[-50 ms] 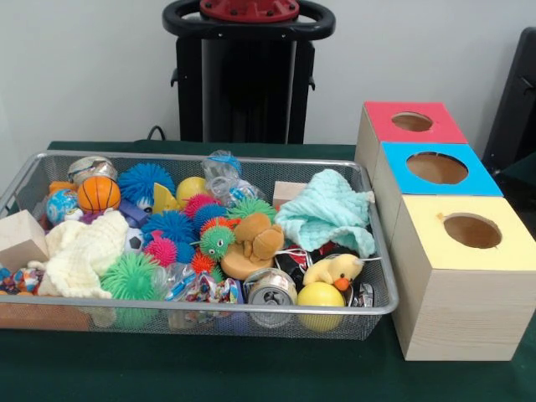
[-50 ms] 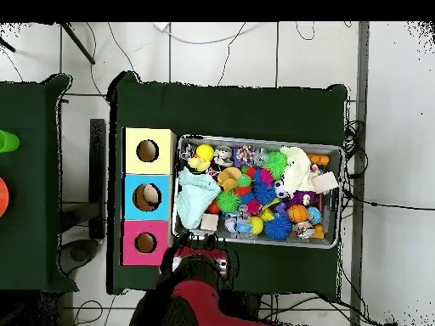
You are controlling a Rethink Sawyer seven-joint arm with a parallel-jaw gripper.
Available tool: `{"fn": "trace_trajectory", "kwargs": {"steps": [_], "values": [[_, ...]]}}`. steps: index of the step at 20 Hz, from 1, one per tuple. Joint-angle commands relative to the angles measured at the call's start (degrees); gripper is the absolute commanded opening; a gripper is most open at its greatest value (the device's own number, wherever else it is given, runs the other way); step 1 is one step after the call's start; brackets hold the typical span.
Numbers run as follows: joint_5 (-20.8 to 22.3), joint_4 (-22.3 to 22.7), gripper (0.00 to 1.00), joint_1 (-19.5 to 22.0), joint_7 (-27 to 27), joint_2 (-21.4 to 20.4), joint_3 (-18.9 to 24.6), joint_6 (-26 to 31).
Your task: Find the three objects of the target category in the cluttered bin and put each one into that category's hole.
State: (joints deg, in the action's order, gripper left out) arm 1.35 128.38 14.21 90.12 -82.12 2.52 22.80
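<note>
A wire mesh bin (image 1: 251,309) (image 2: 340,197) is packed with toys. Among them are an orange basketball (image 1: 99,193) (image 2: 297,213), a yellow ball (image 1: 321,295) (image 2: 205,152), a yellow duck (image 1: 335,270), a brown plush bear (image 1: 260,237) (image 2: 229,177), several spiky balls and a drinks can (image 1: 270,289). A teal cloth (image 1: 328,211) (image 2: 197,195) lies at the end nearest the boxes. Beside the bin stand a red box (image 1: 385,113) (image 2: 132,231), a blue box (image 1: 479,181) (image 2: 132,197) and a yellow box (image 1: 435,249) (image 2: 163,140), each with a round hole on top. Only the red and black arm (image 2: 200,276) shows, drawn back off the bin; its gripper is open.
A cream knitted cloth (image 1: 79,251) (image 2: 297,170) and a wooden block (image 1: 21,239) (image 2: 324,182) fill the bin's other end. A second green table (image 2: 34,187) carrying coloured objects stands past the boxes in the overhead view. Cables run over the floor.
</note>
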Motion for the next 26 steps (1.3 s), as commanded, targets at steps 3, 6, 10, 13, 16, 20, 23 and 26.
{"fn": "trace_trajectory", "kwargs": {"steps": [3,6,10,13,16,20,23,26], "values": [[3.66,-9.62,1.00,0.62,3.13,8.29,4.05,-0.09],[3.32,-13.59,1.00,0.38,0.96,6.95,3.95,12.20],[4.40,-20.84,1.00,0.02,-0.74,4.91,3.84,33.53],[5.04,-26.27,1.00,0.25,-0.63,5.09,5.10,45.61],[5.84,-32.27,1.00,0.23,1.05,5.72,6.66,57.05],[1.88,-30.65,1.00,-1.02,1.96,1.54,5.83,56.91],[-1.27,-23.21,1.00,-3.48,0.39,-3.16,2.72,45.93],[-4.17,-15.18,1.00,-5.22,-1.20,-4.91,0.47,30.95]]}}
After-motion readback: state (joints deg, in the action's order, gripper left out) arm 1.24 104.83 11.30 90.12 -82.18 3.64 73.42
